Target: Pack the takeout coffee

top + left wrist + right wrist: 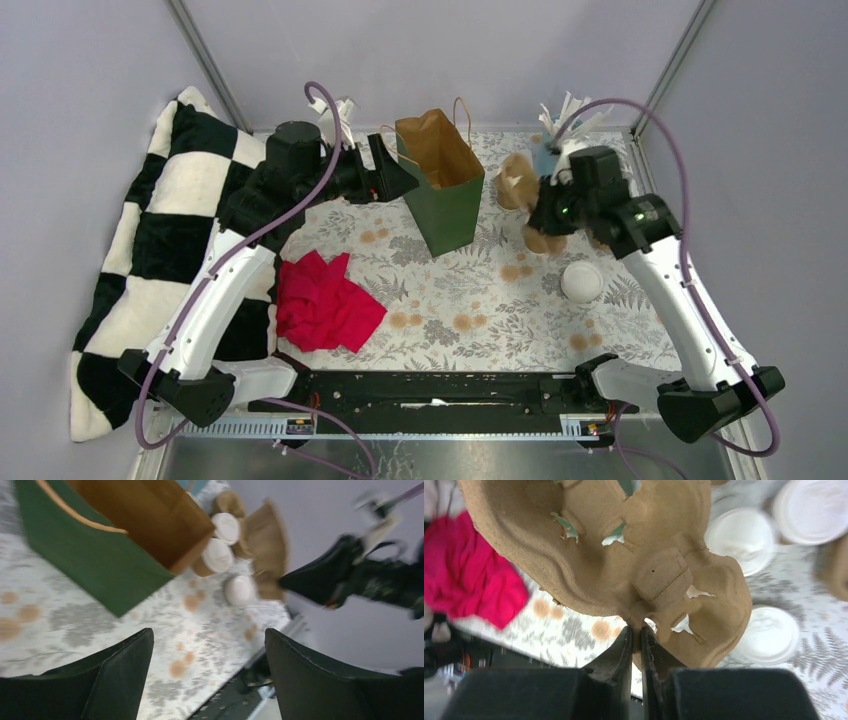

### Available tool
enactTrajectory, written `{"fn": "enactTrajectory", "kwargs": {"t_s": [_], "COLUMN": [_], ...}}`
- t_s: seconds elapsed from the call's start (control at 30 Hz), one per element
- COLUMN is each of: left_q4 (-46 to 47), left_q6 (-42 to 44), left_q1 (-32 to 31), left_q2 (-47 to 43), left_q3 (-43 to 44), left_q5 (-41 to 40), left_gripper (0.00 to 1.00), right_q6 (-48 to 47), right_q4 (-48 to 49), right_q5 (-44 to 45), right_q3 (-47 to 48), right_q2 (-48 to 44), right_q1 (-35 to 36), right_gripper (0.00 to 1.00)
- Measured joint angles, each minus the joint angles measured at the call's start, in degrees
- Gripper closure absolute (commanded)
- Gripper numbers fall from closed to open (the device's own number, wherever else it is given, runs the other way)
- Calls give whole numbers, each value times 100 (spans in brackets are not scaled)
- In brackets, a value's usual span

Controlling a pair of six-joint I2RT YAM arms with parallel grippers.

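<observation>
Rough moulded-pulp carrier [624, 555]; matt paper bag [445, 210]; lids [744, 537] seemingly plastic.

Bag [440, 190] upright at centre-back, cloth [325, 300] nearer and left, lidded cups [217, 556] to its right, blanket [165, 260] far left.

Green bag [445, 205], brown inside. Pink cloth [322, 305] near left, black-and-white checked blanket [165, 215] further left. My tray [599, 555] is tan, and so are the white-lidded cups [215, 557].

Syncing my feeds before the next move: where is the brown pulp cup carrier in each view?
Top external: carrier right of the green bag, at the right arm's jaws.
Left wrist: upper middle, right of the bag's mouth.
Right wrist: fills upper middle, pinched in the jaws.
Shared landmark: the nearest white-lidded cup.
</observation>
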Motion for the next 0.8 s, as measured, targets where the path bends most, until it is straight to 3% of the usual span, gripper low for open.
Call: {"fn": "enactTrajectory", "kwargs": {"t_s": [0.17, 0.3, 0.5, 0.7, 0.8], "left_q4": [811, 907, 417, -278, -595], "left_q6": [-1443, -2103, -2149, -2063, -2070], "left_q1": [-271, -839, -1908, -2505, -2616], "left_q2": [-125, -68, 116, 308, 415], "left_q3": [-763, -870, -404, -157, -9], "left_q5": [586, 494, -516, -1709, -2197], "left_gripper": [18, 27, 40, 52, 49], "right_q6": [22, 85, 197, 219, 190], "right_q4": [127, 98, 199, 195, 186], "right_q5": [-13, 205, 516, 728, 754], "right_q3": [-767, -896, -896, -894, -894], "right_q2": [-177, -166, -199, -199, -199], "right_q1": [1311, 2247, 3132, 3449, 3458], "right_gripper": [100, 100, 100, 100, 100]}}
